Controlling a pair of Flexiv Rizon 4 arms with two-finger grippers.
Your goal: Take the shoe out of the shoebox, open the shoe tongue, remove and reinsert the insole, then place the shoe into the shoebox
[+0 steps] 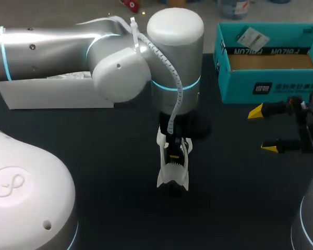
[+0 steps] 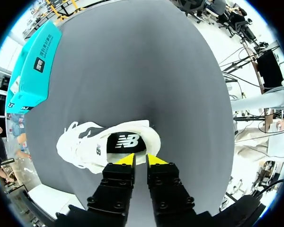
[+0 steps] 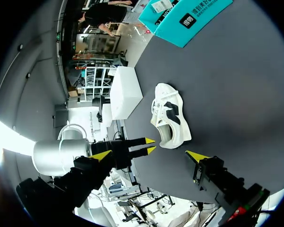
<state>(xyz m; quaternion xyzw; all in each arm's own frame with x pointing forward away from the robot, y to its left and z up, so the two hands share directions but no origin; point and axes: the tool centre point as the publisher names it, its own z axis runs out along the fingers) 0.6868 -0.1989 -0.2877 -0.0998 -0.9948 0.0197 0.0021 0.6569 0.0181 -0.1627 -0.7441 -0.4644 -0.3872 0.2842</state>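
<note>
Shoe whereabouts?
It's out of the open teal cardboard shoebox. The white lace-up sports shoe with black side patches sits on the dark grey desk, its heel rim below the tips of the left end effector and the rest stretching off to one side.
And the end effectors?
The left one's yellow tips are pressed nearly together, with a thin slit between. The right end effector is spread wide, with the shoebox just beyond it and the shoe well apart.
</note>
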